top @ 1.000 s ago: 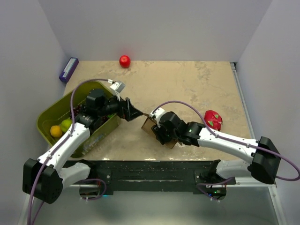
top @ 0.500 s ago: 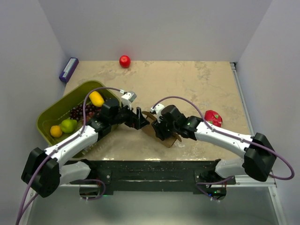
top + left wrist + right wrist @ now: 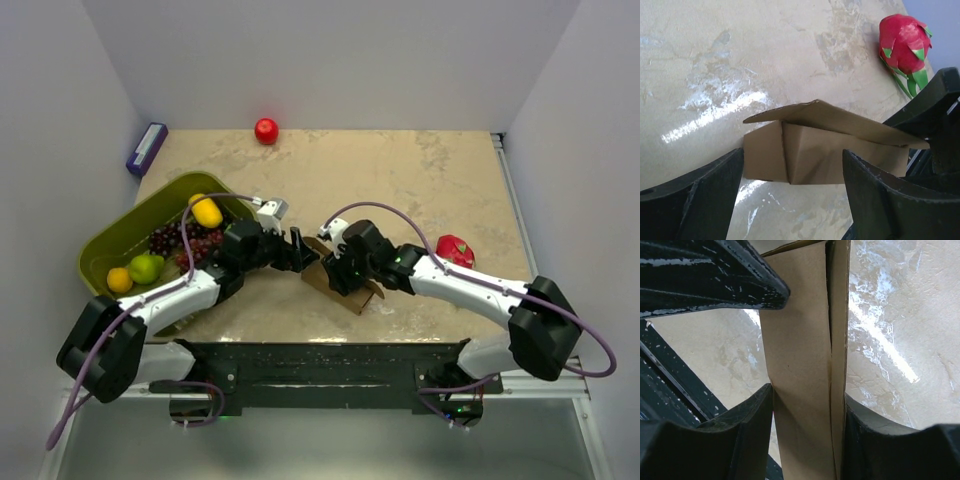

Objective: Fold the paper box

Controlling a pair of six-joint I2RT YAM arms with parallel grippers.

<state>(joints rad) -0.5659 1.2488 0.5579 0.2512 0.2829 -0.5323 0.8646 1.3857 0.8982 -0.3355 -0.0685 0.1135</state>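
While right fingers (image 3: pixel 752 432) clamp the paper box (image 3: pixel 800 365) | left fingers (image 3: pixel 700 195) spread, straddling its other end

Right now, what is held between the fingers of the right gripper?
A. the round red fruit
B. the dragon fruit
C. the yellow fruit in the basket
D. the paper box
D: in the right wrist view, the right gripper has a finger pressed on each side of the brown paper box.
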